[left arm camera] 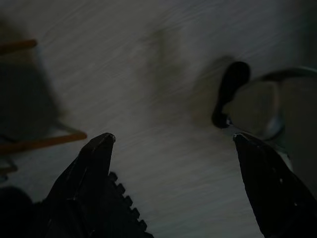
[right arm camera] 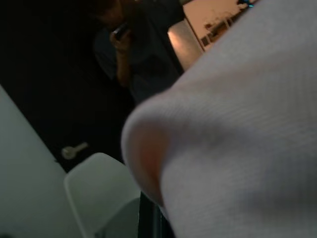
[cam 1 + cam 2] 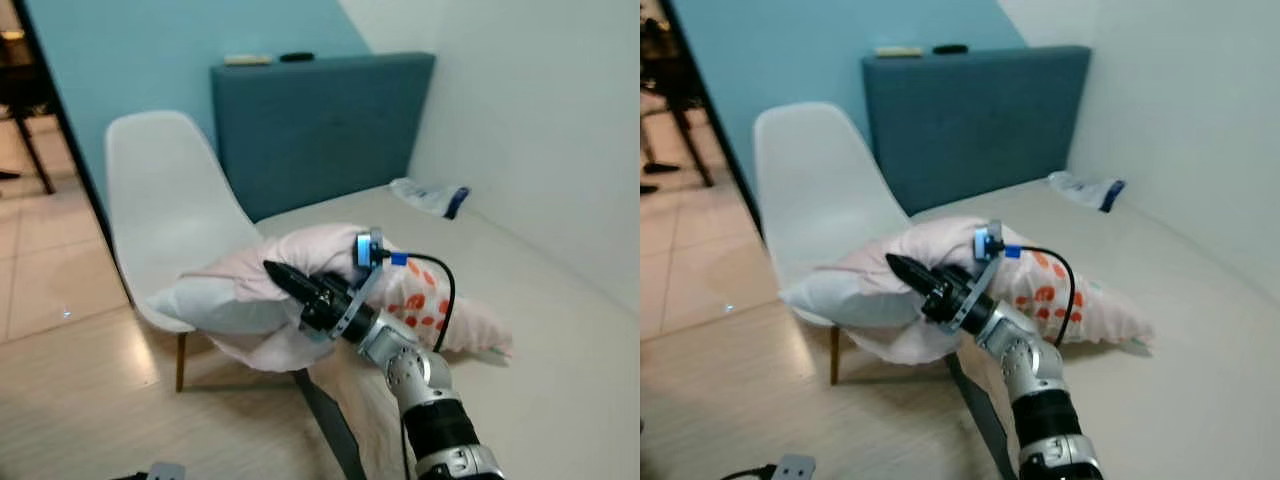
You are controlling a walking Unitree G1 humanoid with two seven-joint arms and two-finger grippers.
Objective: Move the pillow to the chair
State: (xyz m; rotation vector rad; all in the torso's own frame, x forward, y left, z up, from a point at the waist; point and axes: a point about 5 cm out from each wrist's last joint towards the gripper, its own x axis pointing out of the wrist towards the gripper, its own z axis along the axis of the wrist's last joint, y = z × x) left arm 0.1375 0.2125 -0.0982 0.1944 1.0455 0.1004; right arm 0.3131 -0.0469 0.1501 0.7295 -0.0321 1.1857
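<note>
A pale pink pillow (image 3: 230, 300) with orange-red dots is held up by my right gripper, its left end in the air in front of the white chair (image 3: 160, 190). My right gripper (image 3: 280, 275) reaches leftward over the pillow's top. Its black fingers are pressed together and shut on the fabric. The pillow's cloth (image 2: 237, 139) bulges close in front of the right wrist camera, with the chair (image 2: 99, 193) below it. My left gripper (image 1: 173, 136) hangs open over the pale wooden floor, nothing between its fingers.
The beige bed (image 3: 560, 380) runs along the white wall, with a teal headboard (image 3: 320, 120) and a plastic bag (image 3: 430, 195) near it. Two small items (image 3: 248, 59) lie on the headboard. A person (image 2: 129, 44) stands by a dark door. Open floor lies left of the chair.
</note>
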